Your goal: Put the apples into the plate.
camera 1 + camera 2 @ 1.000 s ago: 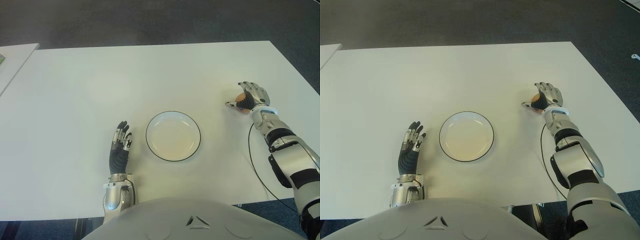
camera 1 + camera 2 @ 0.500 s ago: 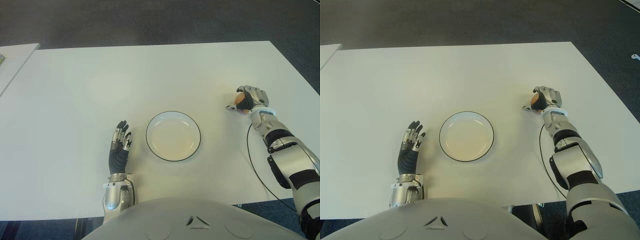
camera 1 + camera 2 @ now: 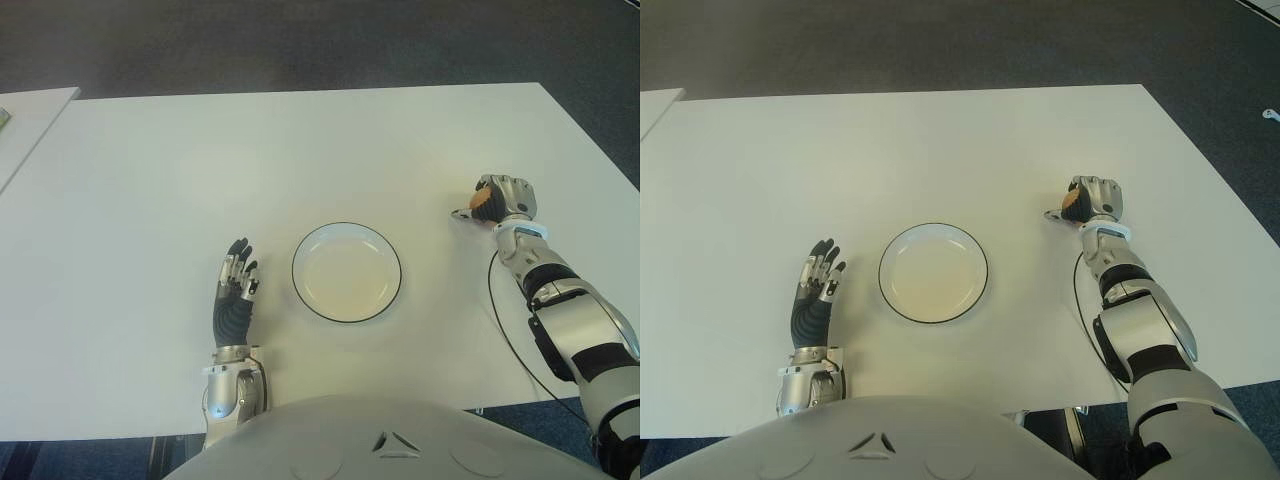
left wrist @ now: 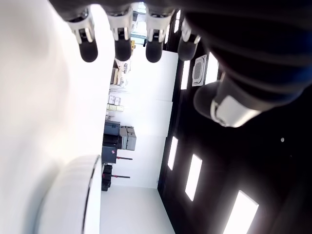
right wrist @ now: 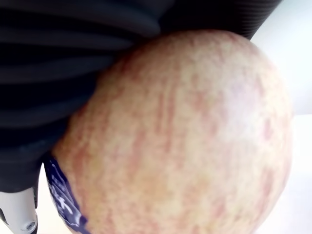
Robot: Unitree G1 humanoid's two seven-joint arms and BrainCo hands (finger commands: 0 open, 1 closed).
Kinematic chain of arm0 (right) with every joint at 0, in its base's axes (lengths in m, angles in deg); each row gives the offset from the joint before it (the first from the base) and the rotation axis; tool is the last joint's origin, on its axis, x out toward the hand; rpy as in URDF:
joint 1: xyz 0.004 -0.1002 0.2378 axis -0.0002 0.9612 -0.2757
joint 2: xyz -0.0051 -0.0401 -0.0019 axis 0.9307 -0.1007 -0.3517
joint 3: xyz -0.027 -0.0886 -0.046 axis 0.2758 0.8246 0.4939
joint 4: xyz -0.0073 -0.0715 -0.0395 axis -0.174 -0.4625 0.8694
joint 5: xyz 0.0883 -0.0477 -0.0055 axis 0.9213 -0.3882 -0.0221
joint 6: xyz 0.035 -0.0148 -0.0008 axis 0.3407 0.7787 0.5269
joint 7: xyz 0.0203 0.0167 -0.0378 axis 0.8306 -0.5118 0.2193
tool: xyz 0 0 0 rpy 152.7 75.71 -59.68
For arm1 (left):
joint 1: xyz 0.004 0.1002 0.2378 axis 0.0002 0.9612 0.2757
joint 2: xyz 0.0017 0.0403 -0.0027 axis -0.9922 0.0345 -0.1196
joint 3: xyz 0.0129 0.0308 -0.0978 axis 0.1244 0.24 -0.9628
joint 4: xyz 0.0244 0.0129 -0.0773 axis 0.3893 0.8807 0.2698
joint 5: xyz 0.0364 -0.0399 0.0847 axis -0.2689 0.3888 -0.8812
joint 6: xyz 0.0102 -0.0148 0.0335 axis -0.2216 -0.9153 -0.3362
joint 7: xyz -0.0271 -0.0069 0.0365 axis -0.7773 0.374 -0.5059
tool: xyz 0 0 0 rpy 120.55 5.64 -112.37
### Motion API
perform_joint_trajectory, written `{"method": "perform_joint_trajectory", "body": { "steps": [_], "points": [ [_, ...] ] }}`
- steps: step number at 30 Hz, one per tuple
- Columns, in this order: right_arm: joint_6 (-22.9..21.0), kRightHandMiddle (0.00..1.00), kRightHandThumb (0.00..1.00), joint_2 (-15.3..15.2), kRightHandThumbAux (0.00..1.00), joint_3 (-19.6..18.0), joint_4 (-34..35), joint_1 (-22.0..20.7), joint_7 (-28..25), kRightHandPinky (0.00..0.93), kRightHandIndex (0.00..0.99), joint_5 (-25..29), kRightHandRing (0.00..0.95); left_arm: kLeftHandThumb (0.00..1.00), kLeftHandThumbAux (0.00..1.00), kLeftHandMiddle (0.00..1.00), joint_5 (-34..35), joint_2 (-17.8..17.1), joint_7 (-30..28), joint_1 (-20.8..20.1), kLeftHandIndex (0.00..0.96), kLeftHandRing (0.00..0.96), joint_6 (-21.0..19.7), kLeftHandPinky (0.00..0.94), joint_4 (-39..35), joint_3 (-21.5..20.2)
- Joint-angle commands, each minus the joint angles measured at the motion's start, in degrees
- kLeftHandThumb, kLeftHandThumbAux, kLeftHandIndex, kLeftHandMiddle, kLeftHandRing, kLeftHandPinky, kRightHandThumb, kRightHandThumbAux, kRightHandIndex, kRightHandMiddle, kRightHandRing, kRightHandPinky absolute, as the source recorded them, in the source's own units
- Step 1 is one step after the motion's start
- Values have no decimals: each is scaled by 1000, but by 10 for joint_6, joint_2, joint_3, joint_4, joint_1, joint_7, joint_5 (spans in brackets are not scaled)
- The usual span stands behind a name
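A white plate [image 3: 395, 289] with a thin dark rim sits at the middle of the white table [image 3: 300, 160], with nothing in it. My right hand [image 3: 497, 197] is to the right of the plate, its fingers curled around a yellow-red apple [image 3: 481, 199]. The right wrist view is filled by that apple [image 5: 195, 136] pressed against the dark palm, a blue sticker on its side. My left hand [image 3: 235, 292] shows just left of the plate, fingers straight and holding nothing. In the left wrist view its fingertips [image 4: 122, 48] are at the top, with the room beyond them.
A second white table's corner [image 3: 30, 110] shows at the far left. Dark carpet [image 3: 300, 40] lies beyond the table's far edge. A black cable [image 3: 505, 330] runs along my right forearm.
My right hand's fingers have curled from spread to shut around the apple. The left hand has shifted slightly to the left and farther away.
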Motion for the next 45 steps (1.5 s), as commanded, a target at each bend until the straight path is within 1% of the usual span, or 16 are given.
{"method": "perform_joint_trajectory", "body": {
  "steps": [1,7,11,18,25,30,35,38,43,45],
  "points": [
    [8,516,854,20,680,0,-15,38,-10,123,395,6,735,95,512,90,14,12,-4,-3,73,65,-6,61,22,-5],
    [9,515,853,22,680,-4,-13,36,-6,128,395,6,736,94,502,88,20,9,-3,-1,74,58,-23,47,19,-6],
    [11,515,854,23,680,-6,-13,35,-2,103,395,4,734,94,500,80,18,6,-5,-4,66,52,-22,44,20,-6],
    [15,515,855,24,680,-10,-12,34,-1,98,397,6,737,90,495,75,19,1,-9,-8,72,43,-24,38,23,-9],
    [13,517,854,26,680,-11,-12,33,0,115,396,7,745,81,508,68,1,2,5,-3,55,44,-48,38,15,-13],
    [12,518,854,26,680,-10,-12,33,4,133,395,8,747,82,516,72,-5,6,4,-3,52,52,-44,45,15,-16],
    [11,519,854,25,680,-8,-12,33,6,94,396,7,749,77,505,73,2,10,-2,-11,53,51,-41,38,16,-16],
    [12,519,854,23,680,-7,-12,33,9,82,396,5,749,79,500,68,2,9,1,-6,54,47,-53,40,6,-15],
    [17,519,854,21,680,-4,-10,32,13,94,395,4,747,92,496,66,2,4,-3,7,59,47,-67,49,-8,-15],
    [24,519,853,18,680,-4,-8,30,16,123,395,4,749,92,500,68,7,4,-8,5,59,48,-68,46,-7,-15]
  ]
}}
